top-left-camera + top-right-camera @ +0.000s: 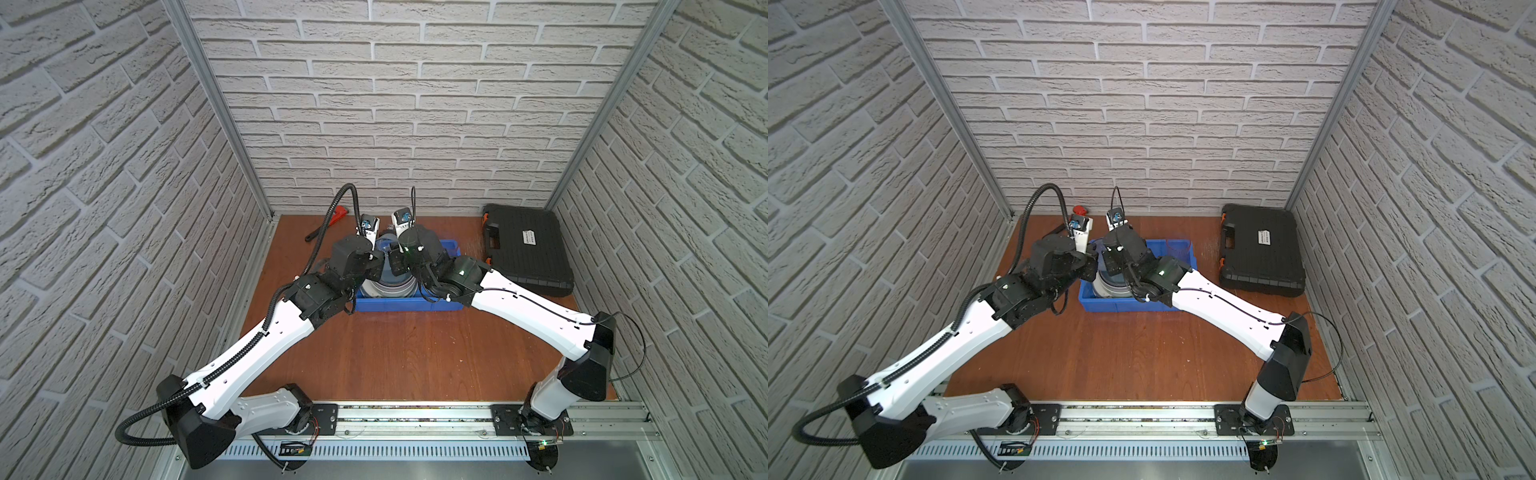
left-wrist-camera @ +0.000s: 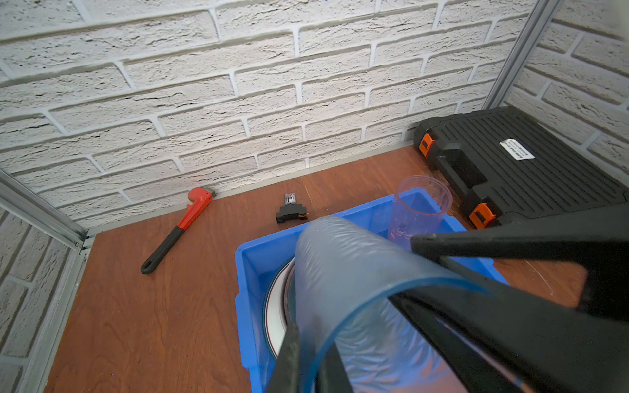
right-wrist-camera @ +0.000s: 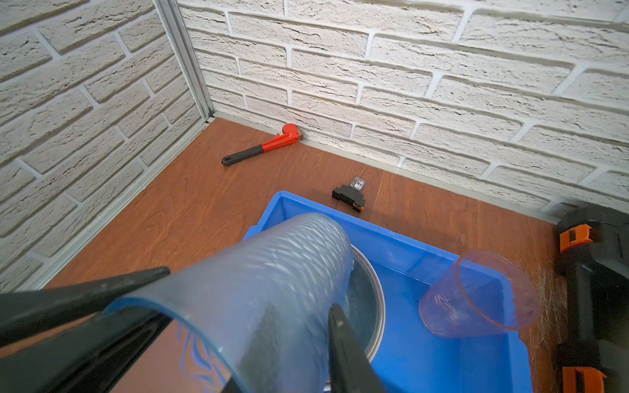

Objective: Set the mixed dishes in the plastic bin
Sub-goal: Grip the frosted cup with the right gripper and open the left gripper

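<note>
Near end of the bench [image 1: 395, 357]: I see no dish lying on it, though the arms cover part of it.

Next back is the plastic bin [image 1: 399, 306], mid-bench. A stack of dishes [image 1: 388, 289] sits in its left half. From the left wrist view I pick out a teal-rimmed plate [image 2: 272, 306] at the stack's edge. I can't sort the rest piece by piece.

Above that stack, in the air, is the blue tumbler [image 3: 265, 272]. It's tipped nearly onto its side, mouth toward the arms. It's over the bin and, as far as I can tell, touching nothing in it.

The left pincer [image 3: 158, 294] is clamped tight on the rim wall, one finger inside and one outside. The right pincer [image 2: 405, 268] is narrow and straddles the rim on the opposite side. I can't tell if it bites.

In the bin's far right corner a pink tumbler [image 3: 476, 296] is already in, leaning on the wall.

Behind the bin and not mine to move: a small black part [image 2: 291, 212], a wrench [image 2: 183, 228] and a tool case [image 1: 525, 249].

My read: nearly done. The blue tumbler is the only dish I see outside the bin. What's left is lowering it in and letting go. I can't count the bowls, so I can't confirm the full set.
</note>
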{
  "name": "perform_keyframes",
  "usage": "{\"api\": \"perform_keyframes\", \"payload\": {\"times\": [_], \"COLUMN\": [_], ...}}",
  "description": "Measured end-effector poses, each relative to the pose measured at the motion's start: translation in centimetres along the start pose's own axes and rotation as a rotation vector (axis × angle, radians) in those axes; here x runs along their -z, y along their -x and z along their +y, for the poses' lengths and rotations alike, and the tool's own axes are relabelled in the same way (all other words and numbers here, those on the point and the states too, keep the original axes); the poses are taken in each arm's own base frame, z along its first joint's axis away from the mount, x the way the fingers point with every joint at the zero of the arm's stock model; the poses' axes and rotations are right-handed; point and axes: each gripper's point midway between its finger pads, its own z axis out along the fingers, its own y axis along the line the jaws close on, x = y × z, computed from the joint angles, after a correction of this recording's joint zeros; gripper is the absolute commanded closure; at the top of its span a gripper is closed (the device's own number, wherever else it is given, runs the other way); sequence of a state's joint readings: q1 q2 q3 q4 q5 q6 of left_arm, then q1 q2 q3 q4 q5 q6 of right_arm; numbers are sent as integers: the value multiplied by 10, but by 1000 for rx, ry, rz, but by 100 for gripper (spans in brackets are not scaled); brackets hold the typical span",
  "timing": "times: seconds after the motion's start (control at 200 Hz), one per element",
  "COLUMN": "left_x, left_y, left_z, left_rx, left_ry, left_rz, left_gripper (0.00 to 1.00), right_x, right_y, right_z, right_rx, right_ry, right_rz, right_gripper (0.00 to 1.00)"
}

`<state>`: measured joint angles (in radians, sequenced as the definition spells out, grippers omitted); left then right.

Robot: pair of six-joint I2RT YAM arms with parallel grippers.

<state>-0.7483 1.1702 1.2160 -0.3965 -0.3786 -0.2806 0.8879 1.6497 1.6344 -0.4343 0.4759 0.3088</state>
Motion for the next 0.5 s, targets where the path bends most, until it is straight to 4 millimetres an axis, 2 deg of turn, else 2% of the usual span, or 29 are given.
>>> {"api": "perform_keyframes", "payload": {"times": [0.095,0.21,0.26,0.37,0.5], "left_x": [1,4,7,12,18], "left_y": [1,6,15,13,20], "left_z": [-2,-8,-13,-17,-18], "left_rx": [1,10,10,-4,17], "left_ry": [-13,-50,-74,-93,-114], "left_rz": [-2,-21,-53,-47,-76], "left_gripper": [86,84,83,79,76], "right_x": [0,-1,-5,-8,-9], "right_y": [-1,-3,-8,-12,-15], "right_z": [-1,-3,-7,-7,-4], "right_rx": [-1,-2,1,3,0], "right_ry": [-2,0,-20,-18,3], "right_rz": [6,15,32,45,55], "right_gripper": [93,93,93,94,94]}}
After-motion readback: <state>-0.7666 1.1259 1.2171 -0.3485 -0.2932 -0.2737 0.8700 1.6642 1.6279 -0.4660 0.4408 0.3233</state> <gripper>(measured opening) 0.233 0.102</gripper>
